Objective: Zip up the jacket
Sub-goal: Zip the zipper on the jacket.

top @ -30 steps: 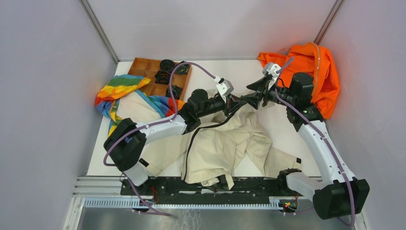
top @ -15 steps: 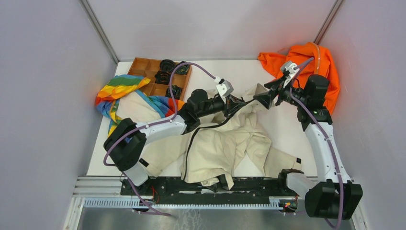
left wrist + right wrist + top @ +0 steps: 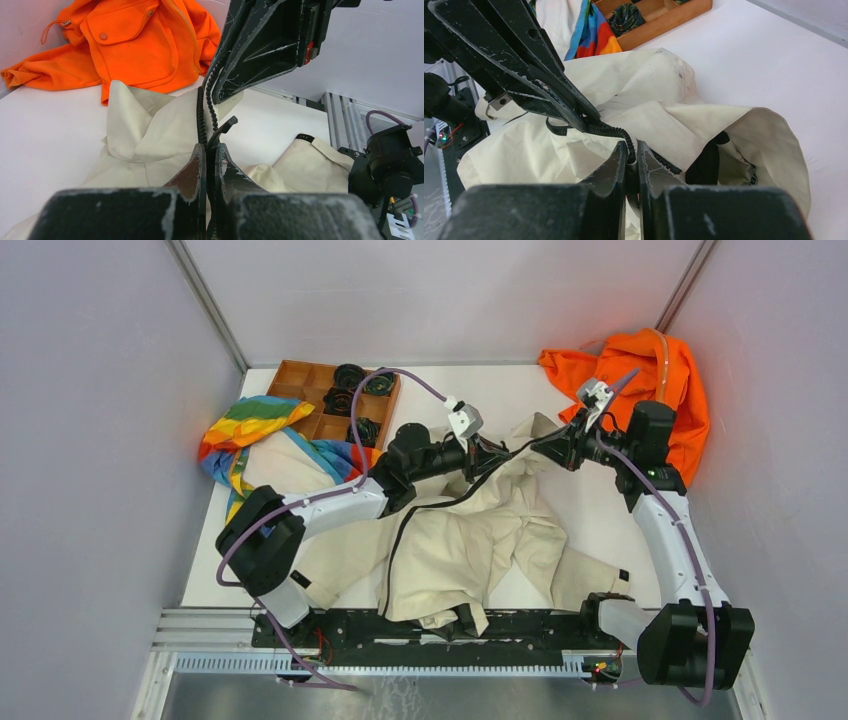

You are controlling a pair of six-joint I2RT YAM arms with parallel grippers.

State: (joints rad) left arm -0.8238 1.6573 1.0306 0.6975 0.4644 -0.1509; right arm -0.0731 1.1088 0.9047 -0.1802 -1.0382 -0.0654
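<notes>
1. One jacket (image 3: 470, 540): cream cloth, heaped in loose folds on the table (image 3: 590, 510), from the lower centre of the top view up to its centre. Judged light, soft and limp. It will likely sag and bunch wherever it is not held, so bare cloth gives poor purchase.
2. One zipper (image 3: 201, 112): black toothed strip on the jacket's front edge, lifted off the table at upper centre of the top view and stretched between the two grippers. Judged the firmest part of the garment. Best taken on the tape just beside the teeth and at the pull, with the strip drawn taut.
3. One left gripper (image 3: 210, 148): fingers pressed together, pinching the zipper at lower centre of the left wrist view. A curved black tab, probably the pull, pokes out just above the fingertips. Whether the slider itself is gripped cannot be told.
4. One right gripper (image 3: 632, 146): fingers drawn close with a narrow gap, clamped on the zipper at centre of the right wrist view, its tip near the left gripper's.
5. Other items: orange garment (image 3: 660, 380), upper right; striped cloth (image 3: 250, 425), left; wooden tray (image 3: 285, 370), upper left.
</notes>
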